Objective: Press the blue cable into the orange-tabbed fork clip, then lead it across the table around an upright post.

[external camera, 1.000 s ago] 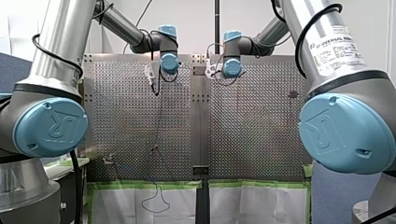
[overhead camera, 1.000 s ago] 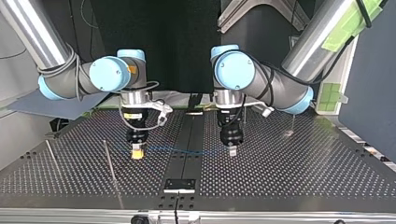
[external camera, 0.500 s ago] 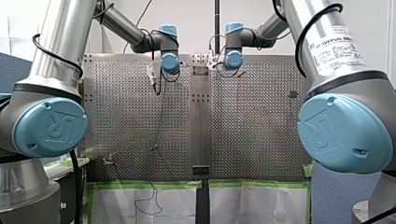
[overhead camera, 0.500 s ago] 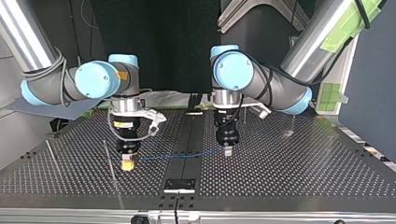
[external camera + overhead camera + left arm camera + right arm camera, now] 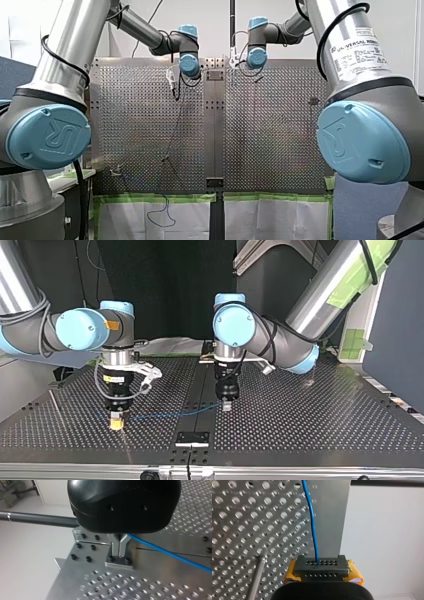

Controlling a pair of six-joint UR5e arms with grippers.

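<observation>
A thin blue cable (image 5: 170, 414) is stretched low over the perforated table (image 5: 310, 425) between my two grippers. My left gripper (image 5: 226, 405), at the top view's middle, is shut on the blue cable; in the left wrist view its metal fingers (image 5: 119, 551) pinch the cable (image 5: 172, 555), which runs off to one side. My right gripper (image 5: 116, 424), with yellow pads, is shut on the cable's other end at the top view's left. In the right wrist view the cable (image 5: 311, 522) leaves the gripper (image 5: 322, 566) straight ahead. A thin upright post (image 5: 257, 580) stands right beside it.
A second thin post (image 5: 54, 405) stands further to the top view's left. A small fixture (image 5: 310, 382) sits at the far right. A black plate (image 5: 192, 437) lies at the near edge. In the front view, cable slack (image 5: 160, 212) hangs over the table's near edge.
Both grippers have carried the cable toward the top view's left and nearer its camera. The right one went further and now stands at the upright post.
</observation>
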